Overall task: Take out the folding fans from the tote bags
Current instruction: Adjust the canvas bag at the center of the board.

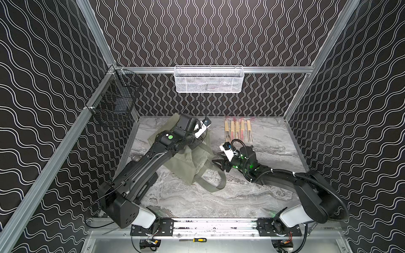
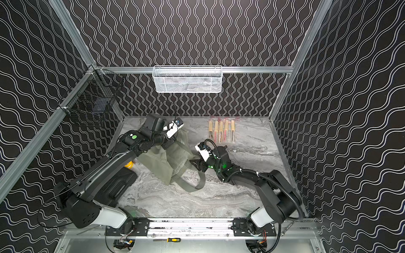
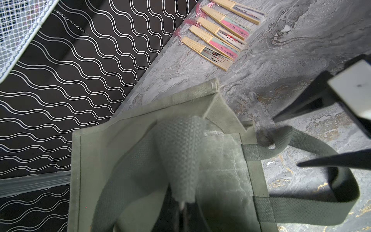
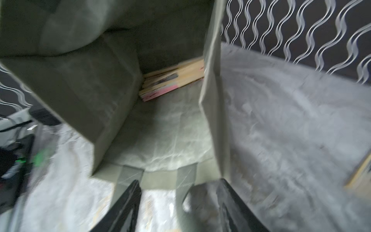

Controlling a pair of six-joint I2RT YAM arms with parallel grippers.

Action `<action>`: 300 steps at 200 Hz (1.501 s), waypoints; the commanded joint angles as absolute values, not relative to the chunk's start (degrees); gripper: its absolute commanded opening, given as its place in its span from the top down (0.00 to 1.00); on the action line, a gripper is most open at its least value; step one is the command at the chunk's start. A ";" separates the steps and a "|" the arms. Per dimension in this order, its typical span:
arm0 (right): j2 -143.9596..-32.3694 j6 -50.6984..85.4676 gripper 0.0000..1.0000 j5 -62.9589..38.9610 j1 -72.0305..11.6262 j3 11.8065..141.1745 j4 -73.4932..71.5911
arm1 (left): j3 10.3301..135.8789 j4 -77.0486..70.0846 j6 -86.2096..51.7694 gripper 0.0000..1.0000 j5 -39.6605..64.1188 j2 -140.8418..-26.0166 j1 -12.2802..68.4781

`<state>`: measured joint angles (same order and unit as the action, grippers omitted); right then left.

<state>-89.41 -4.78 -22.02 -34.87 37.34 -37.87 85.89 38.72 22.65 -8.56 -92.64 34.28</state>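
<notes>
fans (image 4: 172,78) inside tote (image 4: 80,84), right wrist only

place: robot lab test cell (an enclosed booth) | evidence: aluminium frame (image 1: 274,69), wave-patterned wall panels (image 1: 219,32), marble-look tabletop (image 1: 219,201), base rail (image 1: 214,225)

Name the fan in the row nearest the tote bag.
The end fan on the side of the tote bag; the other four lie farther off.

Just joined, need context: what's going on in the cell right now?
The left tool is shut on the tote bag, holding its fabric up. The right tool is open at the bag's mouth, holding nothing. Five folding fans lie in a row on the table; more fans are inside the bag.
</notes>
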 commanded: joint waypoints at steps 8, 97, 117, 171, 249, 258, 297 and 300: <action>-94.55 -7.82 0.40 -17.26 -35.60 39.16 -53.04 | 85.53 36.47 23.42 1.00 -8.34 -92.68 34.28; -103.39 -2.00 0.97 -21.29 -36.05 44.48 -55.43 | 85.17 36.44 23.81 1.00 -7.43 -92.24 34.36; -101.87 -1.08 1.00 -21.36 -37.77 41.94 -55.99 | 85.14 36.40 23.78 1.00 -6.59 -91.86 34.29; -100.33 1.08 1.00 -18.90 -42.85 36.58 -59.47 | 84.52 36.01 24.35 1.00 -6.68 -91.49 34.28; -97.68 5.98 1.00 -18.35 -47.71 34.12 -60.59 | 81.65 35.21 28.01 1.00 -5.15 -87.37 34.32; -97.60 6.17 1.00 -16.69 -47.81 34.10 -59.62 | 81.69 35.50 28.48 1.00 -4.90 -86.70 34.48; -98.20 8.83 1.00 -11.77 -48.93 34.42 -58.54 | 79.30 37.00 34.83 1.00 -9.91 -85.57 37.52; -98.13 8.87 1.00 -11.67 -49.12 34.21 -58.88 | 79.25 37.33 35.46 1.00 -9.90 -85.34 37.67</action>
<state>-98.13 6.85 -13.98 -48.10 34.52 -58.30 79.90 39.18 30.15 -7.73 -86.02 36.53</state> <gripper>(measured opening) 0.050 0.055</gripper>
